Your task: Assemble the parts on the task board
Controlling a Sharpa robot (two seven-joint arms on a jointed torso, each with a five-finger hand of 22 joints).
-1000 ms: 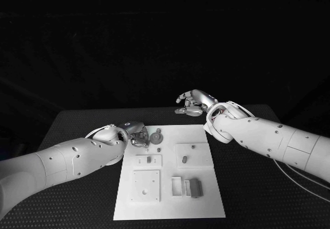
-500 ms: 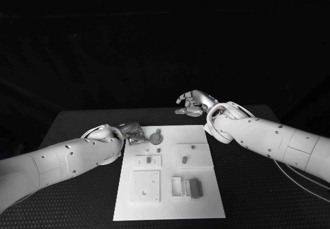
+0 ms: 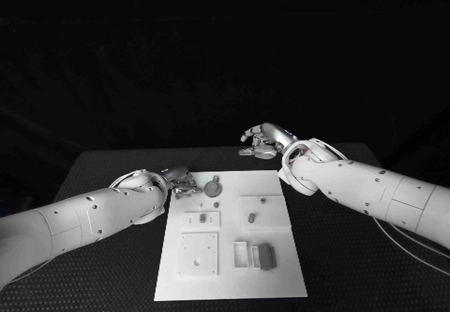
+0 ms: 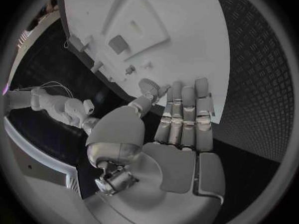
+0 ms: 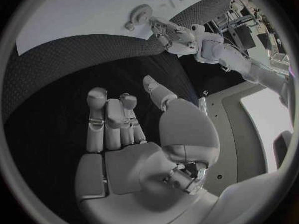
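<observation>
Black table [image 3: 103,170] fills the lower frame, with the board [image 3: 281,260] at its centre. Your left hand [image 3: 179,181] sits at the board's upper left corner, fingertips [image 4: 187,90] close by the round part [image 3: 214,188], likely lined up to take it; whether it already touches or grips it you cannot tell (the fingers hide the contact in the left wrist view). Your right hand [image 3: 265,141] hovers above the board's upper right, off the table, fingers loosely spread, holding nothing, probably kept clear. Other parts lower on the board are too small to identify.
</observation>
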